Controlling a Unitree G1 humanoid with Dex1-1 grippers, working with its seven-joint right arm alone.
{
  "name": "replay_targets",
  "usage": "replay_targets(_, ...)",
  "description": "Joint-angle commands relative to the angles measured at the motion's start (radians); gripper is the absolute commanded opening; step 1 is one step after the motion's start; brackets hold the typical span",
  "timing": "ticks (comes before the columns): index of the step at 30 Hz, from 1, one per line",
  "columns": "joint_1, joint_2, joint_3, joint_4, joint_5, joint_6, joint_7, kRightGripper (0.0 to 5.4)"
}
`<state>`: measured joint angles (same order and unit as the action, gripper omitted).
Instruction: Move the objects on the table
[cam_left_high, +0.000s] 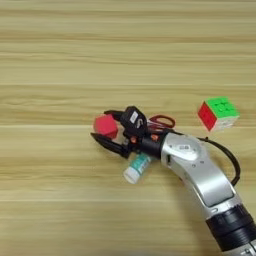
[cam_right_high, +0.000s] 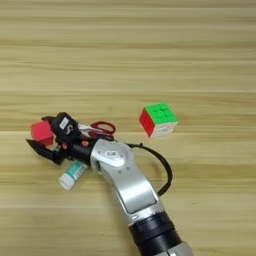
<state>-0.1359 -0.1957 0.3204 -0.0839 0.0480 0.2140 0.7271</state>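
A small plain red cube (cam_left_high: 105, 126) is seen near the middle of the wide light tan wooden table (cam_left_high: 60, 60), which is marked with long stripes running across it. The cube sits between the two black fingers of the right gripper (cam_left_high: 106, 126). The fingers are partly closed around it, one above and one below. The fingers hold the cube.

A white glue stick with a teal band (cam_left_high: 136, 167) is laid on the table just below the gripper, tilted, with its white cap end pointing down and to the left. Its upper end is hidden under the gripper's wrist.

Only the red handles and a short part of the silver blades of a pair of scissors (cam_left_high: 162, 121) are shown, just behind the gripper. The rest of the blades is covered by the gripper.

A bigger puzzle cube with green, red and white sides (cam_left_high: 218, 113) is set well apart to the right, alone. The silver forearm (cam_left_high: 200, 175) is cut off at the bottom edge.
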Motion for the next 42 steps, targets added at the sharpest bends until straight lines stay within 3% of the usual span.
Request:
replay_targets(1,-0.039,-0.010,0.022,-0.046,0.014,-0.018,0.021,3.20)
replay_targets(11,-0.041,-0.015,0.062,-0.004,-0.001,-0.024,0.059,3.20)
replay_targets(35,-0.039,-0.016,0.113,0.115,-0.050,-0.078,0.056,3.20)
replay_targets(42,-0.038,-0.014,0.115,0.112,-0.055,-0.080,0.052,4.16)
